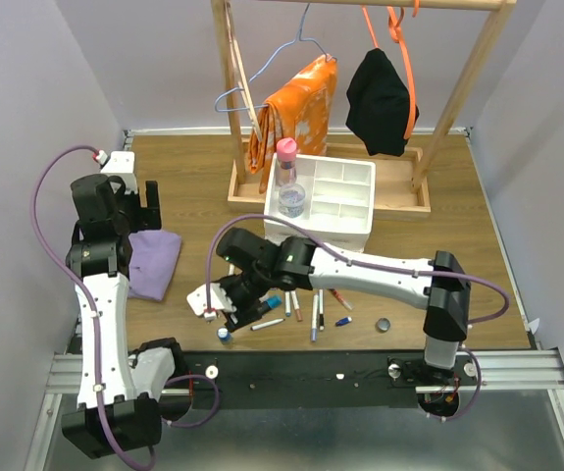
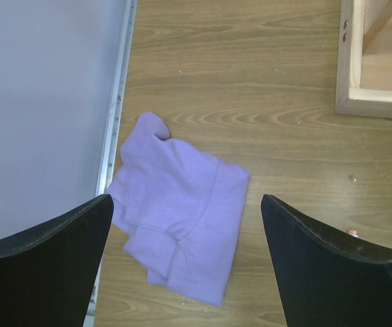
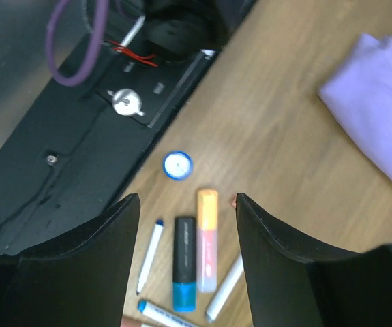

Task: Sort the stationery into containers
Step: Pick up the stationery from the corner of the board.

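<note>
The right arm reaches low and leftward across the desk (image 1: 193, 177), its right gripper (image 1: 227, 312) pointed down over a scatter of pens and markers (image 1: 301, 312) near the front edge. Its jaws stand apart and hold nothing. The left arm stands upright at the left edge, with the left gripper (image 1: 132, 203) raised above a purple cloth (image 1: 152, 260), jaws likewise spread and empty.

The white divided tray (image 1: 345, 196) sits mid-desk on its drawer unit, against the wooden rack base (image 1: 399, 201). A pink-capped bottle (image 1: 285, 162) stands in its left compartment. The loose stationery lies well short of the tray.

Only the right wrist view resolves what lies under the right gripper (image 3: 187, 202): a black marker (image 3: 184, 262) with a blue end, an orange highlighter (image 3: 207, 248) just beside it, white pens either side, and a small blue-rimmed round piece (image 3: 178, 165) nearer the black rail.

The left wrist view shows the left gripper (image 2: 185, 204) framing the crumpled purple cloth (image 2: 175, 218) and a corner of the wooden rack base (image 2: 376, 61). Of the stationery, only a pen's small end is visible there.
</note>
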Tool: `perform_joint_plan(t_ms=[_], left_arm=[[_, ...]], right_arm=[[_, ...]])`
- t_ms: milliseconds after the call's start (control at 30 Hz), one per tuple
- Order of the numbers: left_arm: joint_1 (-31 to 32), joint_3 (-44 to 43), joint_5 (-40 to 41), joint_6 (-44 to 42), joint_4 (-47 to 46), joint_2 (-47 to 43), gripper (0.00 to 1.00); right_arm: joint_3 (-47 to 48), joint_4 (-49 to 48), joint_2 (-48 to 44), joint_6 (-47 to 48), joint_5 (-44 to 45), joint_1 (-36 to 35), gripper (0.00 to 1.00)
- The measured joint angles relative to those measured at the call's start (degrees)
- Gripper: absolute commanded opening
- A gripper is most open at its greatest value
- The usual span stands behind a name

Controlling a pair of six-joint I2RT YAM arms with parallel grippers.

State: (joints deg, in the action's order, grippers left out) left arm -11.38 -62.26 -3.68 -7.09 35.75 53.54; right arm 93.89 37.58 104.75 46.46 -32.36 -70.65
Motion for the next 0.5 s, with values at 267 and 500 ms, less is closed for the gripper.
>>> perform_joint_plan(t_ms=[267,500], left_arm=[[-3.3,1.4,-1.4,4.5,0.4,-3.9,0.99],[-4.0,3.5,-1.4,5.9,0.5,-8.1,0.99]], right_arm=[[0.0,0.0,7.8,1.0,0.8,-3.0,0.63],[0.2,0.1,12.5,1.3,1.3,-3.9,0.63]])
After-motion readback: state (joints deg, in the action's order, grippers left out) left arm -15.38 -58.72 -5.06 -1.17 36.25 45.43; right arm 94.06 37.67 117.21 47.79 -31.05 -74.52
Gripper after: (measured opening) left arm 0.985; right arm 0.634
